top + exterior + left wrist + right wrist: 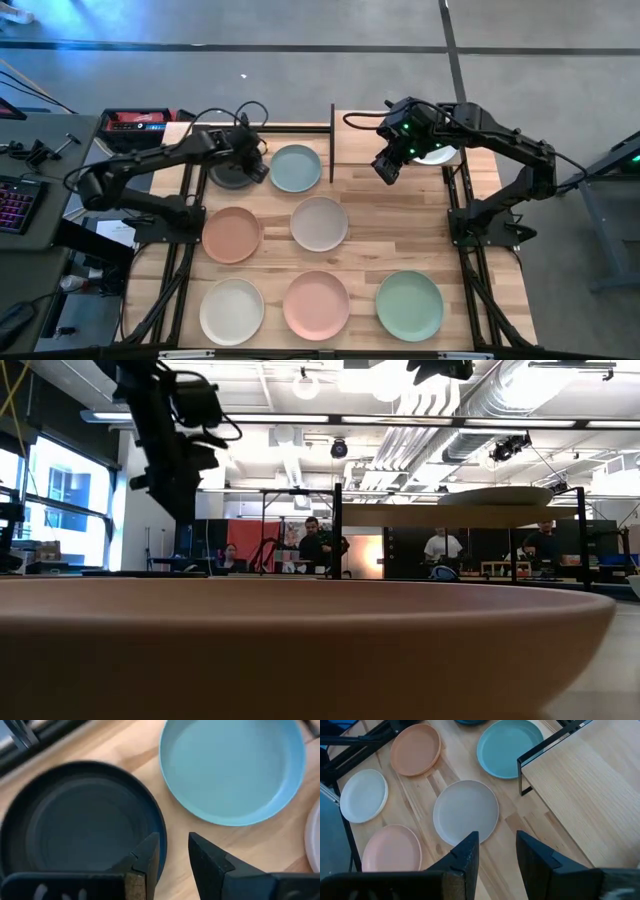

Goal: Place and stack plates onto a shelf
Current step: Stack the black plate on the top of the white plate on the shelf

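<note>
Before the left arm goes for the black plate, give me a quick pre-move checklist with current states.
1. Left gripper open: ok.
2. Its fingers straddle the black plate rim: ok, one finger over the plate, the other outside.
3. Light blue plate apart from the black one: ok.
4. Right gripper empty and open: ok.
5. Shelf has free room: ok, though a pale white plate already sits there.
6. Grip depth on rim: not reached yet, fingers still well above it.

Left arm: you reached it from the frame's left toward upper centre | left gripper: fingers parted, empty | right arm: you stretched it from right | right gripper: fingers parted, empty
</note>
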`<move>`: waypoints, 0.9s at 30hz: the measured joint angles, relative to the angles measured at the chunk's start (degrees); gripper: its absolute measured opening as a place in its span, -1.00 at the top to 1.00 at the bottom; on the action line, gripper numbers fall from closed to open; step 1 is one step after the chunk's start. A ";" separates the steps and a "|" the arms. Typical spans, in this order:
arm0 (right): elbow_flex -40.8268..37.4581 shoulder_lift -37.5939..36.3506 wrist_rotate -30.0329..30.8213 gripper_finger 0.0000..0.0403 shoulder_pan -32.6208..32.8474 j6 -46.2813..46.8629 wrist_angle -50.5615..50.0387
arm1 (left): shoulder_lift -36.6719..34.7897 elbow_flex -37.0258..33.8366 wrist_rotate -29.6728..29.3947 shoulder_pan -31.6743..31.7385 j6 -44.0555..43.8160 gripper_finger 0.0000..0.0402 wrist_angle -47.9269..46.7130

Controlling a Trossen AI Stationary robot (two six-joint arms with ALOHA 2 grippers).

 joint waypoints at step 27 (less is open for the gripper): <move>-0.02 0.00 -0.02 0.47 0.00 -0.90 -0.93 | 10.75 0.00 1.51 -0.22 -5.21 0.55 -2.43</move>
